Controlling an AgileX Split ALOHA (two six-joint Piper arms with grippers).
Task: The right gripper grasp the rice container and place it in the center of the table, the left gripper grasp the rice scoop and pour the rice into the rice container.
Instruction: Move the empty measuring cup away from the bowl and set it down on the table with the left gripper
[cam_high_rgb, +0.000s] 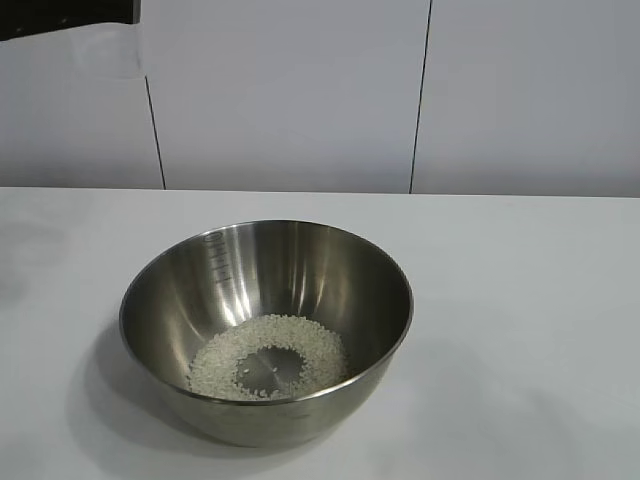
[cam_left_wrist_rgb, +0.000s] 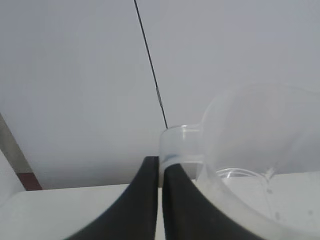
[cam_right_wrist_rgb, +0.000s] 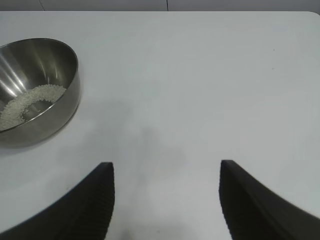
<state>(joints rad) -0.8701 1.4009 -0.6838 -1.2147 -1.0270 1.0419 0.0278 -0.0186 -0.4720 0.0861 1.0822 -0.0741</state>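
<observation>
I've got the rice container (cam_high_rgb: 266, 330) sitting upright on the table (cam_high_rgb: 520, 290), roughly mid-table in the exterior view, and the rice (cam_high_rgb: 268, 356) is lying in its bottom as a white ring with a bare patch of steel in the middle. Up in the top left corner of that view I can just make out the rice scoop (cam_high_rgb: 110, 50), lifted high above the table and well apart from the bowl, under a dark piece of the arm. On my left wrist camera the left gripper (cam_left_wrist_rgb: 160, 167) has its fingers pressed nearly together, pinching the scoop's small lip, with the clear cup body beside them looking empty. My right gripper (cam_right_wrist_rgb: 166, 172) hangs above bare table, fingers spread wide and holding nothing, with the steel bowl off to one side of it, not touching.
</observation>
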